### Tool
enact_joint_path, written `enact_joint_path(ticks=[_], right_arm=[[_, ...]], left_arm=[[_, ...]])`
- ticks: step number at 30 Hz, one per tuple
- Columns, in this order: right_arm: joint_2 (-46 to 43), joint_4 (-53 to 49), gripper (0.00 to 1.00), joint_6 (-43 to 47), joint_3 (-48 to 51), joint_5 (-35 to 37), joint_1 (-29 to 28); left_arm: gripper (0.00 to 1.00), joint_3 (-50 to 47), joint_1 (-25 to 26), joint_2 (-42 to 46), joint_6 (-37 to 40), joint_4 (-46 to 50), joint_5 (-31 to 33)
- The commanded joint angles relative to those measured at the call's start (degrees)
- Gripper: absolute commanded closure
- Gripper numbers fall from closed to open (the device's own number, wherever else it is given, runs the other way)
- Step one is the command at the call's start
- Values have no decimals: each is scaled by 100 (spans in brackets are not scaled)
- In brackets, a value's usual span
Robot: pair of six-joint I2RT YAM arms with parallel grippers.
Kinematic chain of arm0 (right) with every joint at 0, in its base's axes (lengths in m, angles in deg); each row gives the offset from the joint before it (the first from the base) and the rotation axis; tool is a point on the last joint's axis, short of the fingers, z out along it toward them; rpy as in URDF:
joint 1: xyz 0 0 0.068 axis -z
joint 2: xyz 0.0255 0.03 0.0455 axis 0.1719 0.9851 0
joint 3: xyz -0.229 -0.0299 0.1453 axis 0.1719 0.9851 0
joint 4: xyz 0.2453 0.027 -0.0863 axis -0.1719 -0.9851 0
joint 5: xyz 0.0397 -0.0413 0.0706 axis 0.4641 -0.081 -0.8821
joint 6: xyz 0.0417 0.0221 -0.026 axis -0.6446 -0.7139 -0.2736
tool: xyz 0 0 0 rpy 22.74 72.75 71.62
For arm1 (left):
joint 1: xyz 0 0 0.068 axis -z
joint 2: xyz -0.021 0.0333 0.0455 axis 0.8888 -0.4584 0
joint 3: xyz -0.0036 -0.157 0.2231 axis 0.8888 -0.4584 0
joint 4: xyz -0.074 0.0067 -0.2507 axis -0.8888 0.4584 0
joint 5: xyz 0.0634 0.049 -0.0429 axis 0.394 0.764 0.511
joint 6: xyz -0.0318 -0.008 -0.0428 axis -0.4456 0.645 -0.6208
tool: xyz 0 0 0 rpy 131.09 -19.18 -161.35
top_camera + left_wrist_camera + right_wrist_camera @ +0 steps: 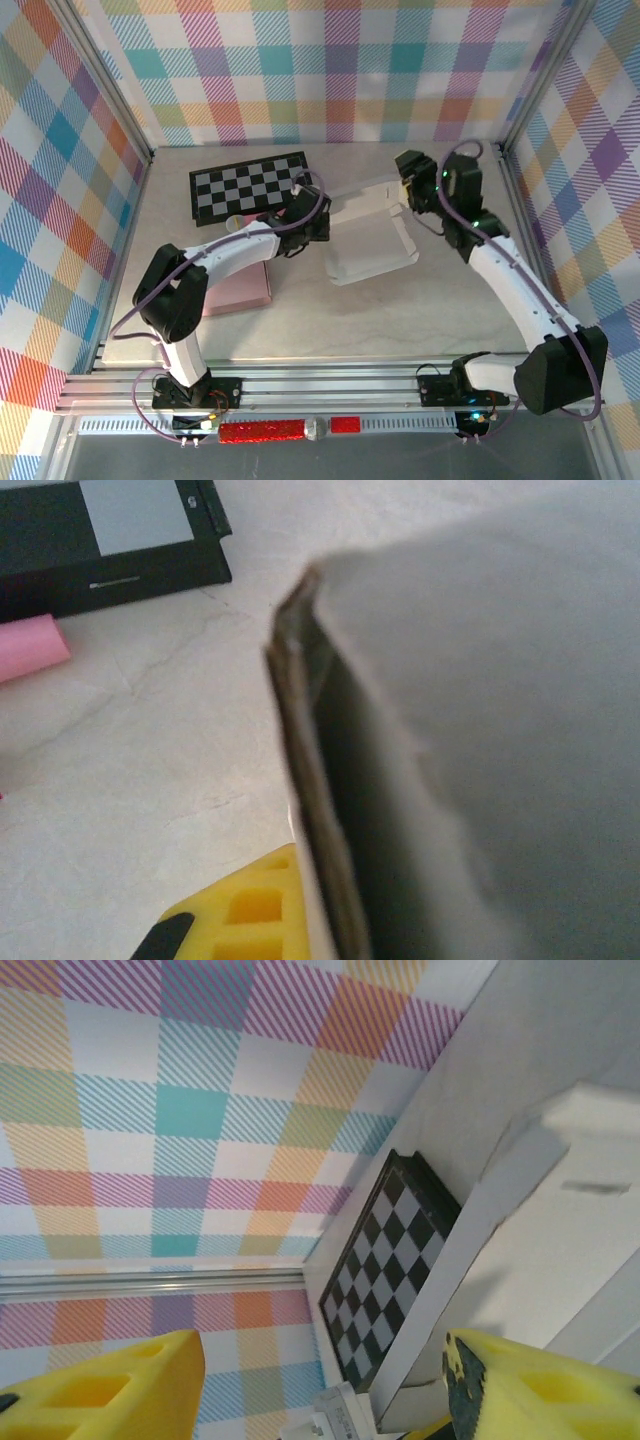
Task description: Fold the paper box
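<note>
Top external, paper box (372,245) white, seemingly part-folded

Paper box (368,240) mid-table, left gripper (321,224) at its left edge, right gripper (406,188) at its far corner, checkerboard (248,186) behind

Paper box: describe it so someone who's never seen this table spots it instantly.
Find the checkered board near the back wall. Just right of it, mid-table, lies the paper box. It alone is white and tray-shaped, unlike the board or the pink pad.
</note>
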Motion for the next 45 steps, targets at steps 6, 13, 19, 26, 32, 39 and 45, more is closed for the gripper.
enact_joint_path(ticks=[6,13,19,26,32,39,45], right_arm=[[1160,-2639,41,1711,-1786,-538,167],[1931,-2842,43,2189,-2437,-642,172],[2138,-3098,45,2347,-2565,-658,170],[1901,-3021,45,2248,-2001,-703,169],[2017,-2960,46,2166,-1980,-1003,155],[2039,-2606,48,1736,-1906,-1472,50],[1987,-2444,50,1492,-1943,-1552,3]], left_arm=[[100,720,-178,185,270,1508,-1115],[100,795,-178,311,437,1872,-1129],[100,897,-183,350,486,2000,-1088],[100,891,-178,357,482,1976,-1114],[100,901,-178,365,538,1974,-1164],[100,932,-178,341,543,1922,-1219],[100,891,-178,369,547,1913,-1202]])
